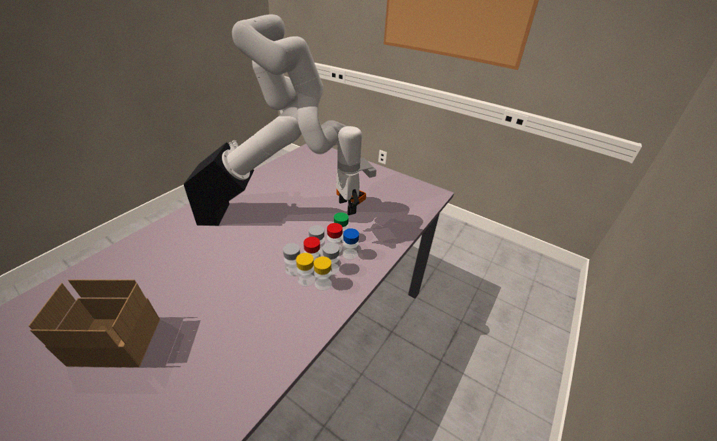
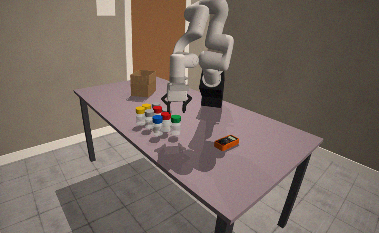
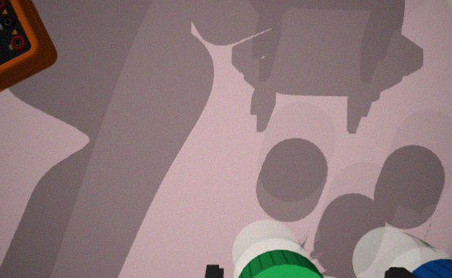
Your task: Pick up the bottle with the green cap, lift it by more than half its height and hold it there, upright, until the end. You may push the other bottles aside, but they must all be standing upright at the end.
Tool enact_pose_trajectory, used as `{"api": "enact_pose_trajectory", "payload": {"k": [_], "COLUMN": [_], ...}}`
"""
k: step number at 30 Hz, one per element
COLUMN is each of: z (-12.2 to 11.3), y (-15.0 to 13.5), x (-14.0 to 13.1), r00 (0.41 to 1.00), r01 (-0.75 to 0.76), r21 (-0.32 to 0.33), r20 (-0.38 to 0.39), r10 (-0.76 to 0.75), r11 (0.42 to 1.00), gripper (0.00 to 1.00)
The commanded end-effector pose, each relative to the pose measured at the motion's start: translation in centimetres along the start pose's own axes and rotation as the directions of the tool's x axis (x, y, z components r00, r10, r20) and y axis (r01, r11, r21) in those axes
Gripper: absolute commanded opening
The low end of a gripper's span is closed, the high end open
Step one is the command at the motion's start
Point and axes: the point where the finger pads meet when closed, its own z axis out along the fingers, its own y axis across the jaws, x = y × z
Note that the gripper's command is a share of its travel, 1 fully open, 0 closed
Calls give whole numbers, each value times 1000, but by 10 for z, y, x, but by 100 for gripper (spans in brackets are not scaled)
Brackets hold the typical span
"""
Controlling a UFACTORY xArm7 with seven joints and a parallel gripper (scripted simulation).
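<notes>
Near the middle of one long edge of the purple desk (image 2: 271,135), the xArm (image 2: 211,34) has its gripper (image 2: 176,109) hanging fingers-down, spread apart and holding nothing. So the relation that matters: the green-capped bottle (image 2: 175,124) stands upright at the corner of the bottle cluster that faces the multimeter (image 2: 226,142), and the claw sits above it and a bit off toward the multimeter, not yet around it. From the wrist view, the green cap (image 3: 278,266) pokes in at the bottom edge, between the two dark fingertips. The bottle's long axis is vertical, same as the fingers, so I'd guess a small nudge toward the other bottles and then straight down would do it. The red-capped bottle (image 2: 166,121) stands right beside it and the blue-capped bottle (image 2: 157,124) just past that, so one finger has to go into that tight gap.
</notes>
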Motion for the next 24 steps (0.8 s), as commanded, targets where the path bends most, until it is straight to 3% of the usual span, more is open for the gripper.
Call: {"api": "enact_pose_trajectory", "payload": {"k": [1,11,24], "z": [2,7,37], "y": [0,1,1], "x": [1,1,1], "r00": [1000,1000,1000], "r01": [1,0,0], "r21": [-2,-2,-2], "r20": [-3,-2,-2], "r10": [-1,0,0], "r11": [1000,1000,1000], "gripper": [79,79,79]}}
